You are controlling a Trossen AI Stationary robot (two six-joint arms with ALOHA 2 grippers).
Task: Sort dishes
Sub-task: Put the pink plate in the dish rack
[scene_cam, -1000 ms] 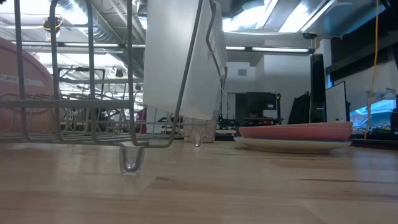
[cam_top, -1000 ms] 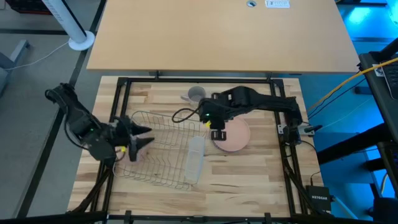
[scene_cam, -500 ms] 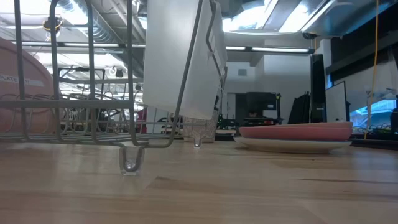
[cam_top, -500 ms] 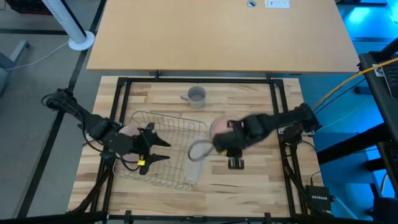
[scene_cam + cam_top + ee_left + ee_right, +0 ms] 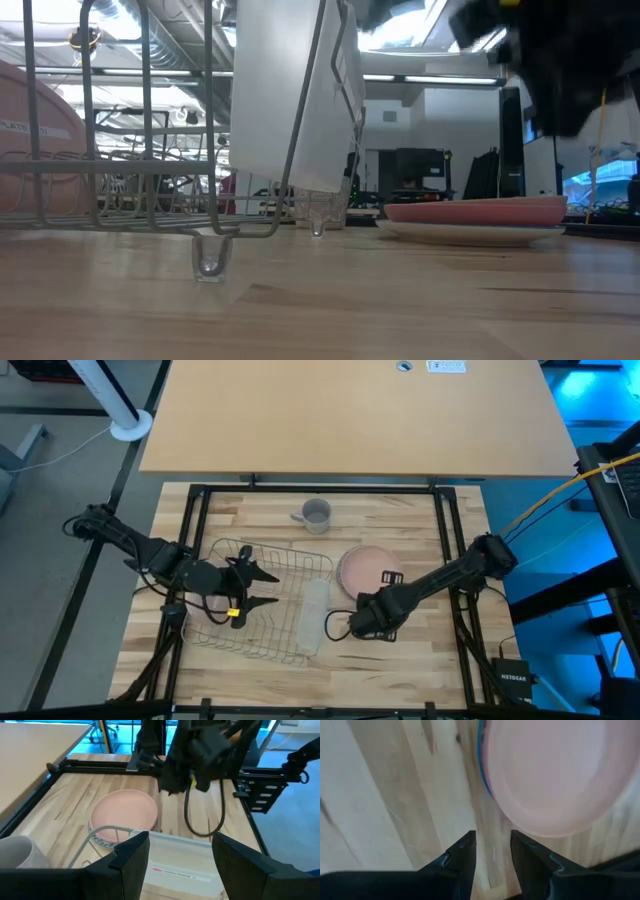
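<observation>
Beyond the butcher-block table (image 5: 400, 660) stood a large plain tan tabletop (image 5: 350, 420). Grey floor (image 5: 50, 510) lay on the left arm's side, with a white fan base (image 5: 130, 428) and a cable. Blue light (image 5: 600, 400) glowed past the right arm. Ceiling strip lights (image 5: 430, 78) and dark monitors (image 5: 420, 170) filled the room behind.

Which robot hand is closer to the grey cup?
The left one. The left gripper hovers over the wire rack, a short way from the grey cup. The right gripper is farther, at the rack's near right end beside the stacked pink plates.
</observation>
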